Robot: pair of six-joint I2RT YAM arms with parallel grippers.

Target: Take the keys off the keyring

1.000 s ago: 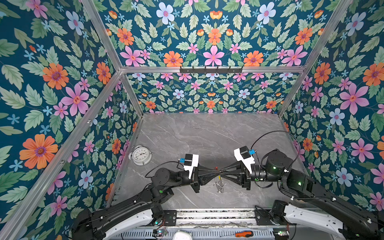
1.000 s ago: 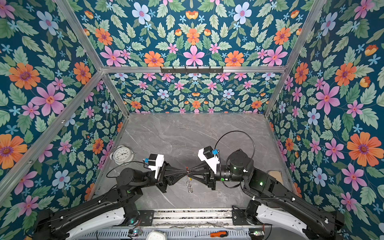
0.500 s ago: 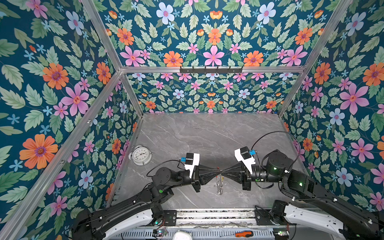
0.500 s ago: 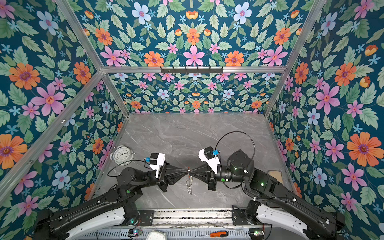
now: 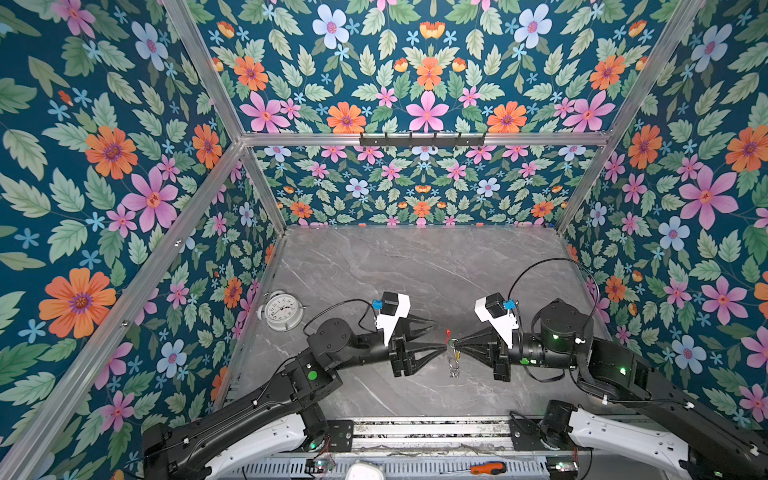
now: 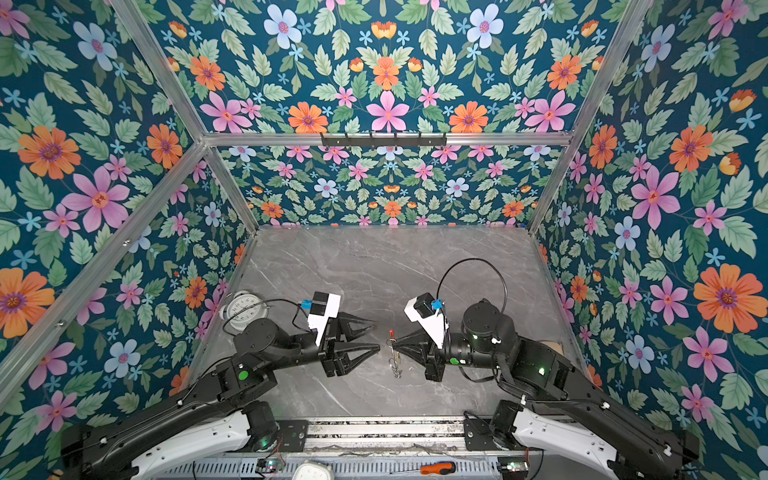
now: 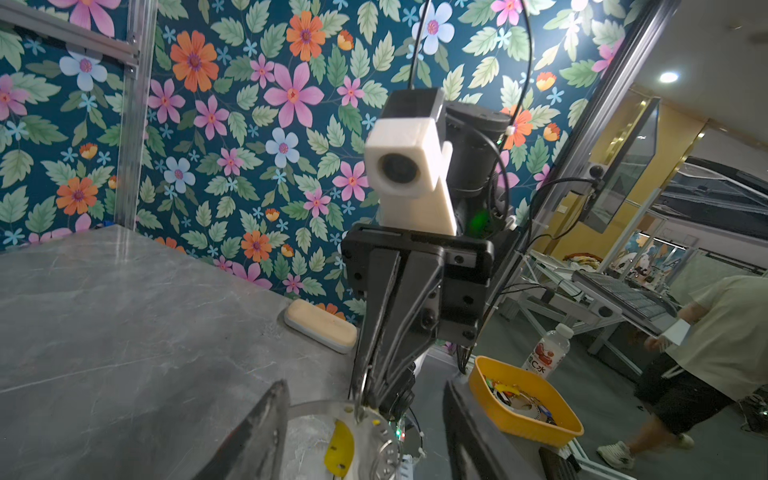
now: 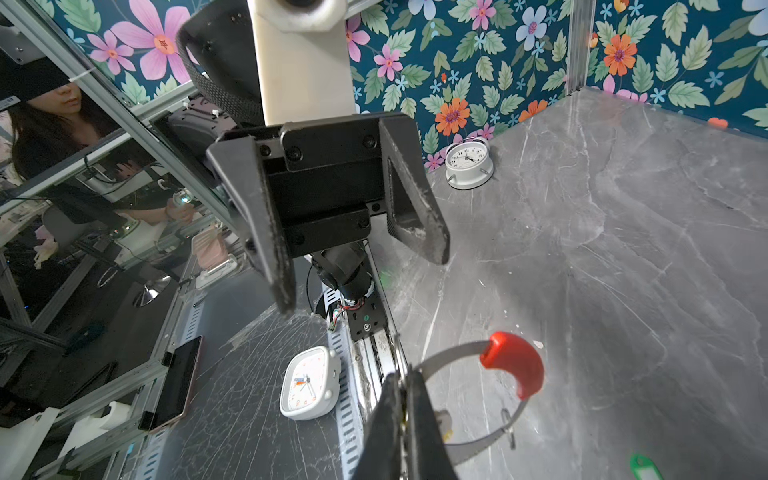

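The keyring (image 5: 448, 335) hangs above the table between the two arms, its red section on top. In both top views the keys (image 5: 455, 367) (image 6: 397, 368) dangle below it. My right gripper (image 5: 454, 343) (image 6: 394, 343) (image 8: 401, 415) is shut on the loop's grey band (image 8: 453, 351). My left gripper (image 5: 434, 335) (image 6: 375, 336) (image 7: 365, 436) faces it, open, one finger on each side of the loop without touching it. The yellow key head (image 7: 340, 451) shows between the left fingers. A green key head (image 8: 643, 464) lies beyond the loop; whether it hangs from the ring I cannot tell.
A white round alarm clock (image 5: 284, 309) (image 8: 469, 162) stands by the left wall. A cream pad (image 7: 320, 326) lies at the right wall. On the front rail are a square white clock (image 8: 309, 382) and an orange-handled screwdriver (image 5: 488, 468).
My left gripper has opened and let go of the keyring. The right gripper has closed on the ring at about the same spot.
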